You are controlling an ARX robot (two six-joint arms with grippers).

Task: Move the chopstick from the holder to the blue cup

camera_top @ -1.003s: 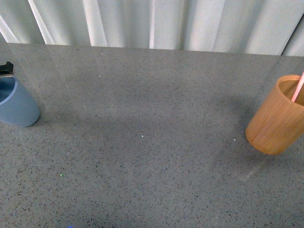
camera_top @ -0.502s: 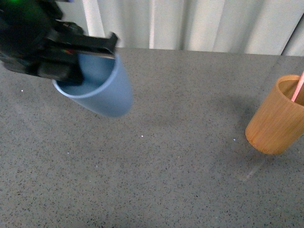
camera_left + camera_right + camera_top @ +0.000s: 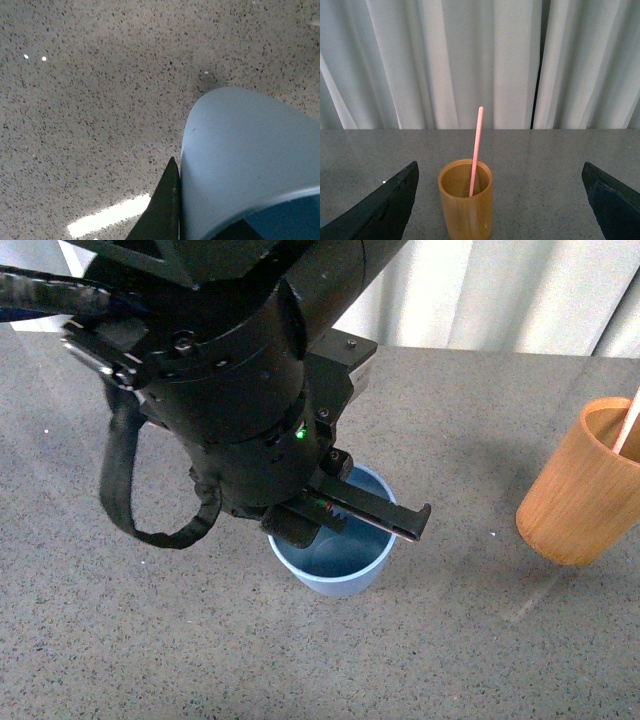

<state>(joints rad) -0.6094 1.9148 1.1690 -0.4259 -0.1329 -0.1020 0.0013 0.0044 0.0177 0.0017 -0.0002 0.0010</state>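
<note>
The light-blue cup point(image 3: 335, 560) sits mid-table in the front view, mouth up, with my left gripper point(image 3: 345, 505) shut on its rim; one black finger runs across the opening. The left wrist view shows a black fingertip point(image 3: 165, 205) pressed against the cup's outer wall point(image 3: 240, 150). At the right edge stands the bamboo holder point(image 3: 583, 485) with a pink chopstick point(image 3: 628, 422) leaning in it. In the right wrist view the holder point(image 3: 466, 202) stands upright with the chopstick point(image 3: 477, 145) rising well above its rim. My right gripper point(image 3: 501, 200) is open, its fingers wide apart, short of the holder.
The grey speckled table point(image 3: 480, 640) runs back to a white pleated curtain point(image 3: 500, 290). My left arm's black bulk point(image 3: 220, 390) fills the upper left of the front view and hides the table behind it.
My left arm has swung from the far left into the middle of the table, carrying the blue cup, which went from tilted to mouth-up. The holder and chopstick have not moved.
</note>
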